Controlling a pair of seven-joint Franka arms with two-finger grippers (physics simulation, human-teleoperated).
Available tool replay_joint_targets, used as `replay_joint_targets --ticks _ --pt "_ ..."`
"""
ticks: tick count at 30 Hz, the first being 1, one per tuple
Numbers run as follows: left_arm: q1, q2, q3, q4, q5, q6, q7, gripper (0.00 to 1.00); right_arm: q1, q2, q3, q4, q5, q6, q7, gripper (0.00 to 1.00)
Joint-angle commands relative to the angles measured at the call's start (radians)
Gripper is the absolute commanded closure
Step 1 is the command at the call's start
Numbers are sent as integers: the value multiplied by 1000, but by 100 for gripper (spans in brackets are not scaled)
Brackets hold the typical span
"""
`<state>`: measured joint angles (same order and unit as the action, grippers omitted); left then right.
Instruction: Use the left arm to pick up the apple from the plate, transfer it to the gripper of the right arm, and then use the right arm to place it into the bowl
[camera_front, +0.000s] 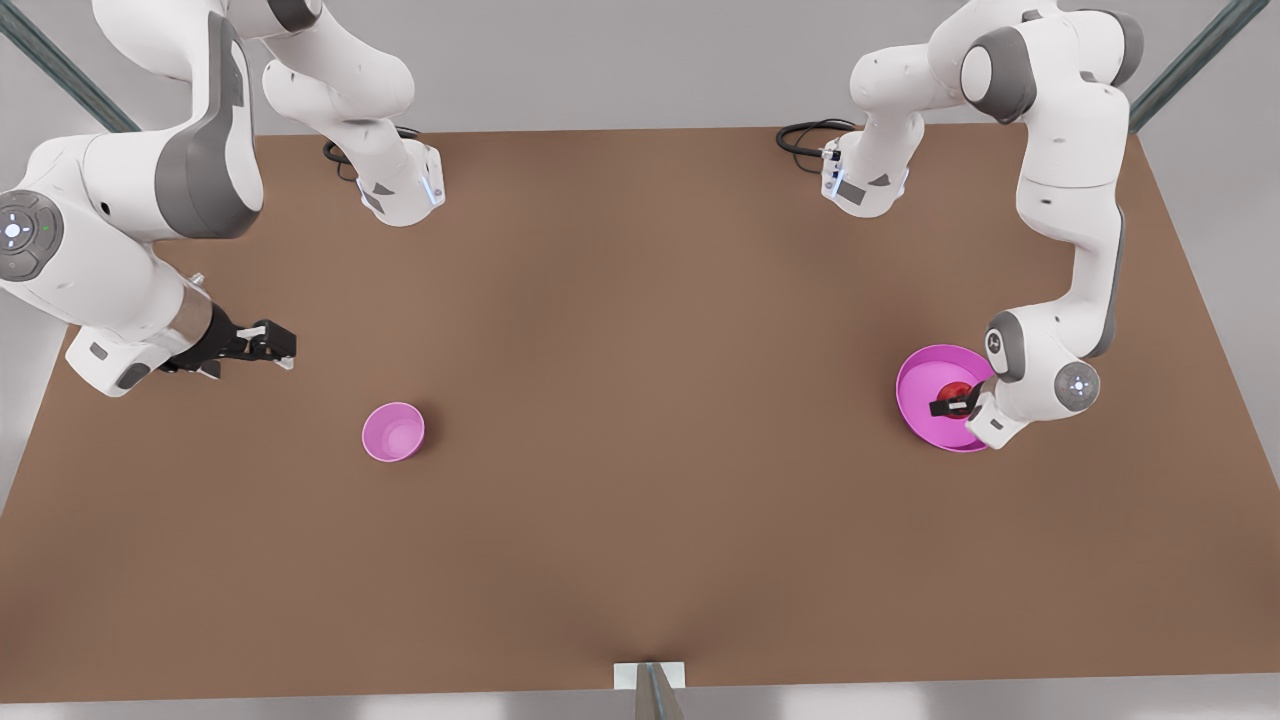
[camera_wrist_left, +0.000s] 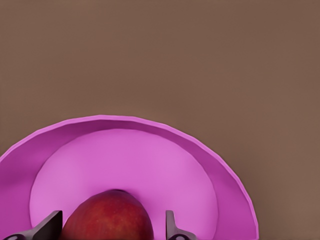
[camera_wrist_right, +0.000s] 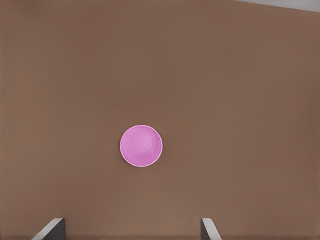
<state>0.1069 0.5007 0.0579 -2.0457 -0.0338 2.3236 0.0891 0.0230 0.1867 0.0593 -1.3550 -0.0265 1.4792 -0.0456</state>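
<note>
Brown tabletop (camera_front: 640, 400) fills most of the front view, bordered above by a pale grey wall and crossed at the upper corners by grey-green struts. Left gripper (camera_front: 955, 403), at the right of the frame, is lowered over the pink plate (camera_front: 925, 395); its fingers (camera_wrist_left: 172, 227) stand apart on either side of the red apple (camera_front: 957, 391), which rests on the plate, with narrow gaps visible in the left wrist view. Right gripper (camera_front: 280, 345), at the left of the frame, hovers with fingers spread, above and to the left of the small pink bowl (camera_front: 393, 432). Black cables coil beside both arm bases near the table's far edge.
</note>
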Motion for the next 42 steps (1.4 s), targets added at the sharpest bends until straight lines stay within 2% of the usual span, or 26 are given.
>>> replay_joint_targets --ticks 1,10,13,15,19,22,25,29,30,33,34,36,37,42 --pt "0 -1 0 -5 2 17 26 0 0 -1 0 0 0 0 -4 0" --pt "-4 -4 7 -25 3 17 28 0 0 -1 0 0 0 0 -3 0" --pt "-4 -5 8 -28 3 17 26 16 -2 -1 0 0 0 0 -4 0" --pt "-4 -7 8 -27 3 16 28 23 0 -1 0 -1 0 0 -4 0" --pt "-6 -30 8 -21 3 11 41 26 -2 -1 0 0 0 0 -5 0" --pt "-3 -85 -1 38 5 -9 132 30 0 -1 0 0 0 0 -4 0" --pt "-12 -117 -6 116 2 -39 205 30 0 -1 0 0 0 1 0 0" --pt "-15 -156 -187 206 -103 -38 238 30 5 -1 20 -1 0 1 12 0" --pt "-21 -146 -211 256 -120 -39 239 34 5 -1 20 -1 0 1 12 0" --pt "-136 -142 -222 266 -262 -38 311 34 3 -1 20 0 0 1 10 0" --pt "-157 -73 -259 356 -403 -39 505 33 3 -1 20 0 0 1 12 0" --pt "-156 -24 -323 387 -751 -41 967 33 5 -1 20 0 0 12 18 0" --pt "-158 -13 -363 398 -862 -46 1136 33 6 6 28 11 23 27 82 0" --pt "-162 341 -602 802 -1129 -87 1637 33 11 209 45 56 430 289 245 0"
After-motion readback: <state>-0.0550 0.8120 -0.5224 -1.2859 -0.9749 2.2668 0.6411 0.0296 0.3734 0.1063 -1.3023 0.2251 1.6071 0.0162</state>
